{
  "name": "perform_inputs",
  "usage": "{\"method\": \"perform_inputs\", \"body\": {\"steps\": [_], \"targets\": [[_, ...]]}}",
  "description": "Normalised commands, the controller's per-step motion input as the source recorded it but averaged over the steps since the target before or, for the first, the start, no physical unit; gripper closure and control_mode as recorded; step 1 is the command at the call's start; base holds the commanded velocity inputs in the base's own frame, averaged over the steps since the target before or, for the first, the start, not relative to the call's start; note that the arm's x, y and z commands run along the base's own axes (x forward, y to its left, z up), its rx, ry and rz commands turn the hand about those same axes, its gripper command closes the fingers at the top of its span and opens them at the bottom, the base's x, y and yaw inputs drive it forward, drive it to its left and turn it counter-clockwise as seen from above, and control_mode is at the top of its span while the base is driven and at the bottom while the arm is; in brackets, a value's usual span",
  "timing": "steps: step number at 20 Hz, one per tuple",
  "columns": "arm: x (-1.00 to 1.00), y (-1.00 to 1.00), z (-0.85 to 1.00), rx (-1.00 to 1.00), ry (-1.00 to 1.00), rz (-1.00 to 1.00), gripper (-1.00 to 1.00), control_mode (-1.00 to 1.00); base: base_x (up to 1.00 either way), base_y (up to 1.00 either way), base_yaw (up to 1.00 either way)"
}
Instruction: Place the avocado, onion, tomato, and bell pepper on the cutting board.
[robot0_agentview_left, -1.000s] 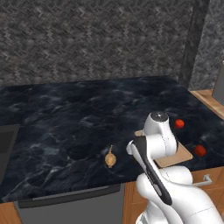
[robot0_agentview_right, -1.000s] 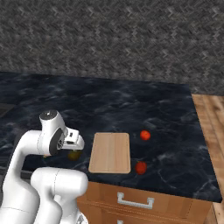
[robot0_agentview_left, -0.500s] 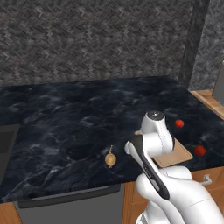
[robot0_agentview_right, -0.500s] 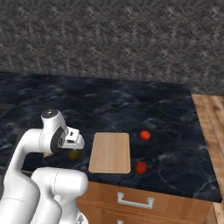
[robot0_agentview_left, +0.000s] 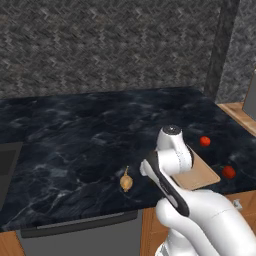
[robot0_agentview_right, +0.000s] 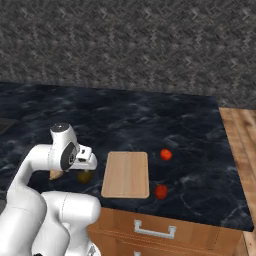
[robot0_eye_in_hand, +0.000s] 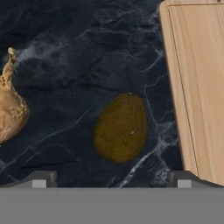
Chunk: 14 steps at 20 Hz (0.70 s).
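Above the dark marble counter (robot0_eye_in_hand: 65, 65), arm folded low, hand (robot0_eye_in_hand: 111, 179) wide apart over the avocado (robot0_eye_in_hand: 120, 127)

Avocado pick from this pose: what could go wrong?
1. The avocado lies close beside the cutting board; the open gripper stands over it, and one fingertip is near the board's edge and might catch it on descent.
2. The avocado is rounded and could roll from the closing fingers toward the onion.
3. Both red items sit beyond the board, one near the counter front, the other farther back.
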Motion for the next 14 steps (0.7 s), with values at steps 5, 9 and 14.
{"method": "perform_inputs", "body": {"steps": [5, 9, 14], "targets": [[0.01, -0.1, -0.42, 0.0, 0.02, 0.0, -1.0, -1.0, 0.0, 0.0, 0.0], [0.0, -0.2, -0.4, 0.01, 0.0, -0.01, -1.0, -1.0, 0.0, 0.0, 0.0], [0.0, -0.14, -0.42, 0.01, 0.01, -0.01, -1.0, -1.0, 0.0, 0.0, 0.0]]}}
